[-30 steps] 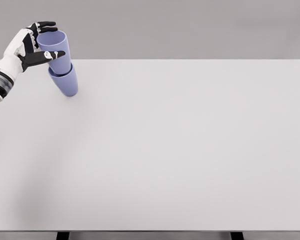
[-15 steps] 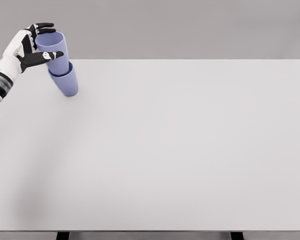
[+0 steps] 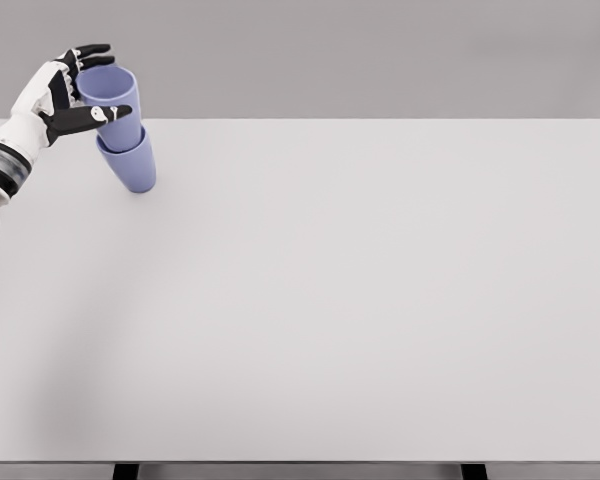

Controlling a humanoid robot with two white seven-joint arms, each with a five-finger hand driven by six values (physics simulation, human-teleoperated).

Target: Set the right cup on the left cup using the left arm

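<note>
Two lilac-blue cups stand stacked at the table's far left corner. The upper cup (image 3: 118, 128) sits nested in the lower cup (image 3: 133, 168), and both lean slightly to the left. My left hand (image 3: 98, 84) comes in from the left edge and wraps the upper cup near its rim. The black thumb (image 3: 108, 112) lies across the cup's front, and the fingers (image 3: 88, 54) curl behind the rim. The right arm does not show.
The white table (image 3: 380, 300) fills most of the view, with its far edge just behind the cups and its left edge close beside them. A plain grey wall lies beyond.
The upper cup's rim swayed a little left, then back right. My left hand stayed around it and the forearm sank slightly. The lower cup has not moved.
</note>
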